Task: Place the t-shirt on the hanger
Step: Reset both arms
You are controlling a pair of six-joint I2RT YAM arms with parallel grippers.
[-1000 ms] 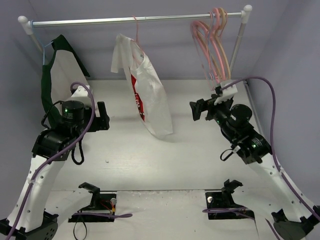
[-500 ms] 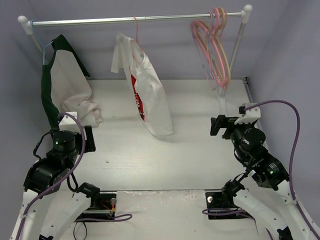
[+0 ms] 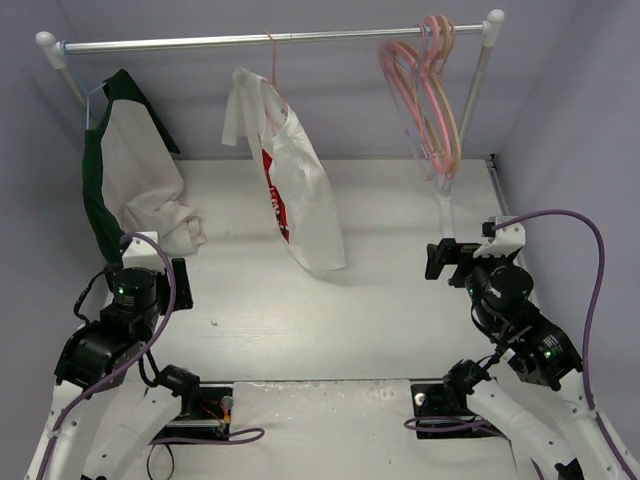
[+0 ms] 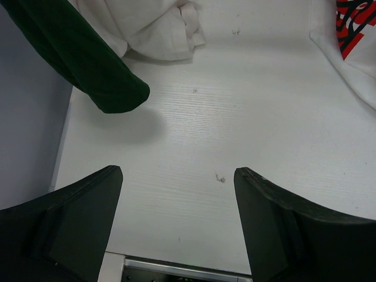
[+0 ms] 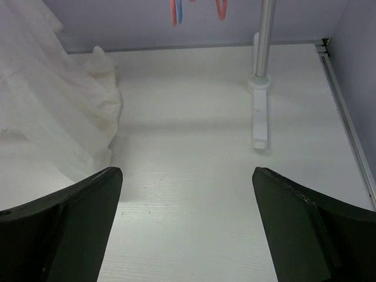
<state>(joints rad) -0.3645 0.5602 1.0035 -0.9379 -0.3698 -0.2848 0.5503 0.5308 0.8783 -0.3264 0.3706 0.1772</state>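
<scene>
The white t-shirt [image 3: 298, 195] with a red print hangs from a thin pale-pink hanger [image 3: 273, 62] hooked on the rail, its hem touching the table. Its red print shows at the top right of the left wrist view [image 4: 354, 22], and its cloth shows at the left of the right wrist view [image 5: 47, 106]. My left gripper [image 3: 180, 282] is open and empty, low at the near left, apart from the t-shirt; its jaws stand wide in its own view [image 4: 176, 197]. My right gripper [image 3: 443, 259] is open and empty at the near right [image 5: 185, 197].
A white shirt with dark green sleeves [image 3: 125, 170] hangs at the rail's left end, its sleeve showing in the left wrist view [image 4: 88, 64]. Several spare pink and peach hangers [image 3: 425, 95] hang at the right end. The rail's right post [image 5: 264, 41] stands on a white foot [image 5: 259, 120].
Both arms have drawn back from the middle of the table toward the near edge and lowered. The t-shirt has stayed hanging on the rail.
</scene>
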